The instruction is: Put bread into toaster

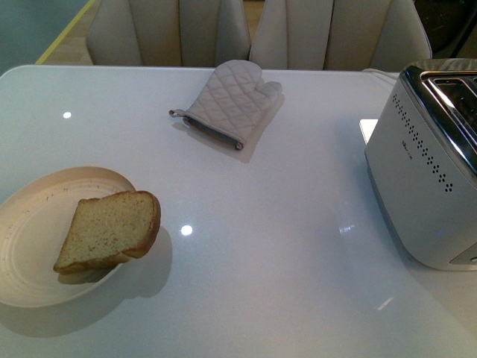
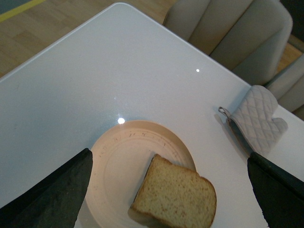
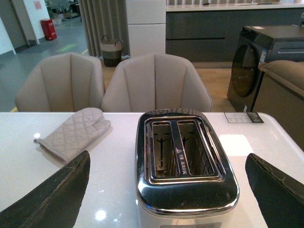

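Observation:
A slice of bread (image 1: 110, 230) with a brown crust leans on the right side of a cream plate (image 1: 30, 224) at the table's front left. The white toaster (image 1: 421, 171) with a chrome slotted top stands at the right edge. Neither arm shows in the front view. In the left wrist view the bread (image 2: 175, 195) lies on the plate (image 2: 121, 156) below my left gripper (image 2: 171, 190), whose dark fingers (image 2: 52, 194) stand wide open on either side. My right gripper (image 3: 168, 190) is held open in front of the toaster (image 3: 183, 166), both slots empty.
A quilted beige oven mitt (image 1: 227, 101) lies at the back middle of the white table (image 1: 283, 253). Two beige chairs (image 1: 171, 30) stand behind the table. A small card (image 3: 243, 117) lies on the table beyond the toaster.

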